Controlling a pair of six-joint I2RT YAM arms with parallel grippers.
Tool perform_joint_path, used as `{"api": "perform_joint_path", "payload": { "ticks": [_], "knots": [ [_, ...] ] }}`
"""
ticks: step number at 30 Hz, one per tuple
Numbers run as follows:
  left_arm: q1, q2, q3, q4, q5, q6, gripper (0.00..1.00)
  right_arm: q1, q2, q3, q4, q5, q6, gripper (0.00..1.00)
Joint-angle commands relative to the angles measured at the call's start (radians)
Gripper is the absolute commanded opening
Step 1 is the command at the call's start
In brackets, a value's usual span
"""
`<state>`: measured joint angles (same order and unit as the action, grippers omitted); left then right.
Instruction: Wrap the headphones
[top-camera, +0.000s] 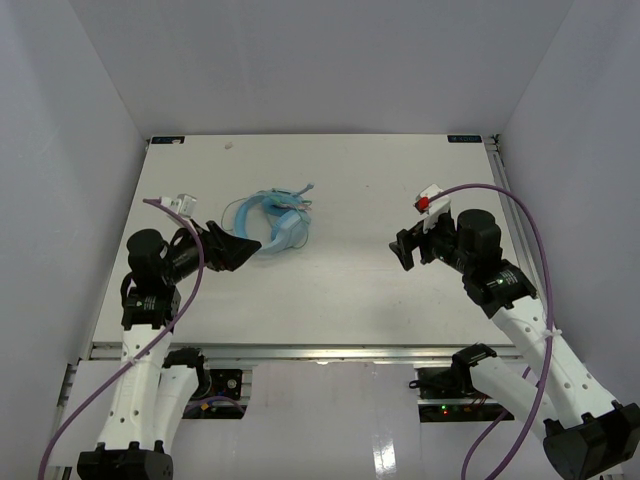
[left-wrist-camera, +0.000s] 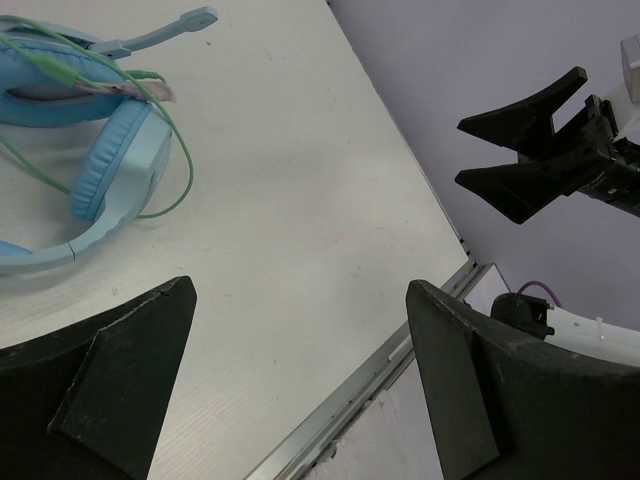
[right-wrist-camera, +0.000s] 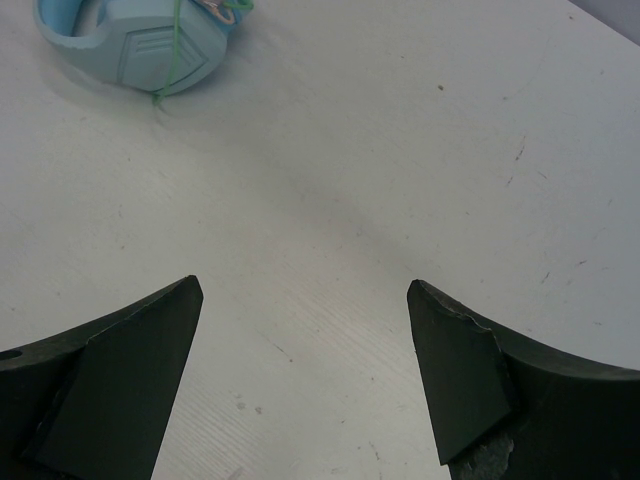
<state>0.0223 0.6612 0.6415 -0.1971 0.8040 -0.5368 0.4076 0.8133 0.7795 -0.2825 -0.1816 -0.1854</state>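
White tabletop (top-camera: 340, 300) held the headphones (top-camera: 275, 226), probably light, with the stiff headband (left-wrist-camera: 40, 255) the likeliest hold and the cable (left-wrist-camera: 188, 175) limp. Left gripper (top-camera: 240, 249) near them and right gripper (top-camera: 405, 250) farther off gaped empty.

**Free room and obstacles.** A broad strip of bare bench (top-camera: 340, 290) is shown between the left gripper (top-camera: 245, 250) and the right gripper (top-camera: 403, 250), which are set well apart, each with its jaws spread wide. The left-centre of the bench is occupied by the headphones (top-camera: 272, 222), just beside the left gripper's tips. Their thin cable (left-wrist-camera: 185, 170) is looped loosely outward beside one ear cup. The workspace is bounded by walls (top-camera: 60, 150) on three sides.
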Motion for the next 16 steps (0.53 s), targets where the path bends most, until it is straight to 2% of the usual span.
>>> {"api": "perform_joint_path", "payload": {
  "ticks": [1, 16],
  "knots": [
    [-0.005, -0.018, 0.005, -0.015, 0.001, 0.013, 0.98, -0.003, -0.001, -0.002, 0.042, 0.016, 0.002, 0.9],
    [-0.005, -0.021, 0.018, -0.023, 0.001, 0.014, 0.98, -0.002, 0.004, 0.012, 0.051, 0.036, 0.002, 0.9]
  ]
}}
